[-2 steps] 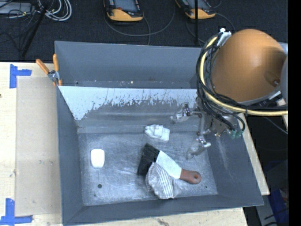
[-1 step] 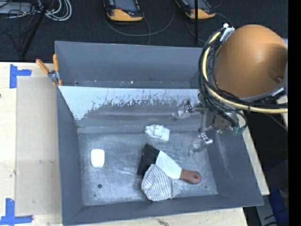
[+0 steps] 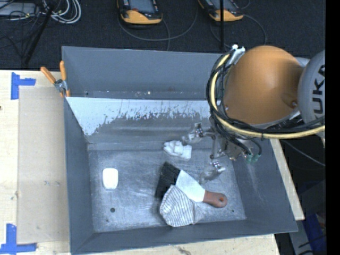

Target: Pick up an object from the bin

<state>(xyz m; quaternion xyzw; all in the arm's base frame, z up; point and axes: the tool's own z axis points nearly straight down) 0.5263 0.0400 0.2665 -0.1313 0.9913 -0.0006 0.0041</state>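
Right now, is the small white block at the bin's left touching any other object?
No, the white block sits alone on the bin floor, clearly apart from the black block and striped cloth.

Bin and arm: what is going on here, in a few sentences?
The gripper hangs low over the right half of the bin, fingers open, holding nothing. A crumpled white scrap lies beside it, toward the view's left. A black object, a striped cloth and a brown handle lie heaped nearer the camera. A white block lies apart at the view's left.
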